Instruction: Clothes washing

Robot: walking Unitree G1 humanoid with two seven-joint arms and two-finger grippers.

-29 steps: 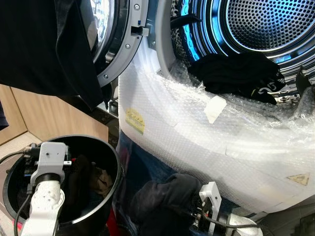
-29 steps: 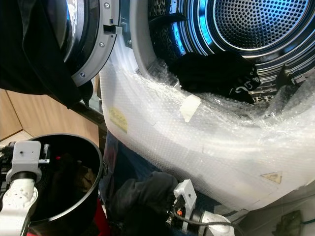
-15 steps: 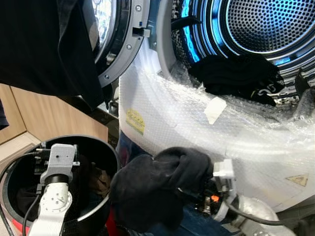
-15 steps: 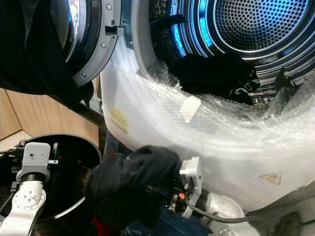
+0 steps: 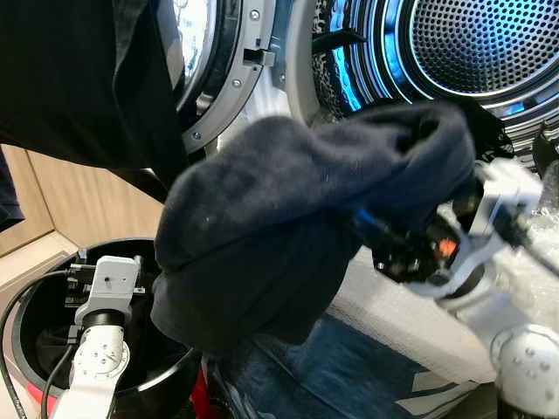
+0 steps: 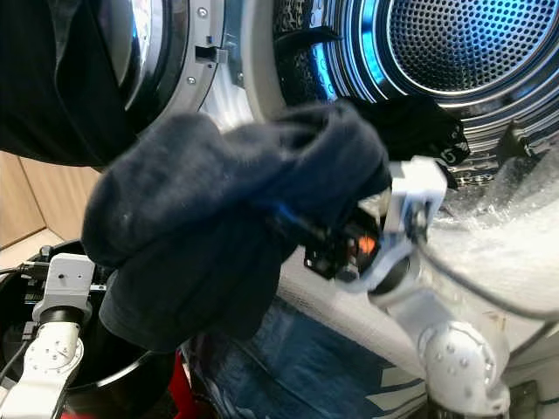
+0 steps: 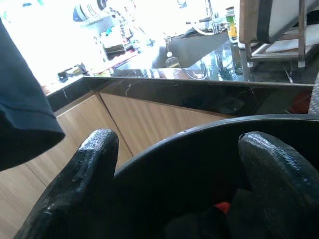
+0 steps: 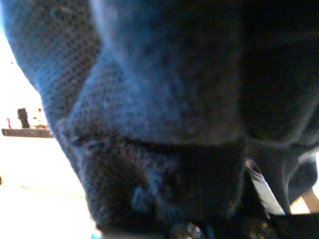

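Dark garment (image 5: 288,218) covers right gripper (image 5: 371,229), hides little of washer door opening; right wrist view blurred.

The dark garment (image 5: 288,227) is thick, matt knit cloth, its weave coarse and fuzzy up close. The washer drum (image 5: 489,44) is polished perforated metal, gleaming blue. Bubble wrap (image 6: 507,253) on the machine front looks crinkly, translucent plastic. The bucket (image 7: 209,144) is glossy black plastic. The left claw (image 7: 199,169) has rubbery, slightly shiny fingers (image 7: 84,174). Cabinet panels (image 5: 61,201) are smooth, pale wood; the tabletop (image 7: 199,92) is glossy dark stone.
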